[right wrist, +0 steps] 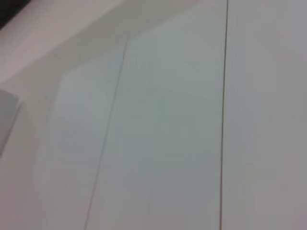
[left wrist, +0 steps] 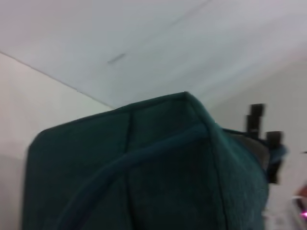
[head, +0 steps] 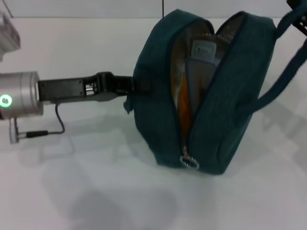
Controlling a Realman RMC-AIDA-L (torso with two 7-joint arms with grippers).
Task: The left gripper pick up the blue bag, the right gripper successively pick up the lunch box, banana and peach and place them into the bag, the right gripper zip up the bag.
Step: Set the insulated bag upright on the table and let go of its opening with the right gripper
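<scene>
Left gripper point(head: 130, 86) clamped on the side of the blue bag point(head: 158, 110), upright on the white table point(head: 72, 191). Zipper mostly open; lunch box point(head: 204, 53) and banana point(head: 183, 98) inside. Right gripper partly seen.

- the blue bag point(head: 230, 96) is looking more like dark teal, with silvery foil lining showing inside
- something orange-yellow is peeking through its opening
- the left gripper point(head: 125, 85) is showing black, silver wrist glowing green
- the table point(head: 96, 191) is reading plain white
</scene>
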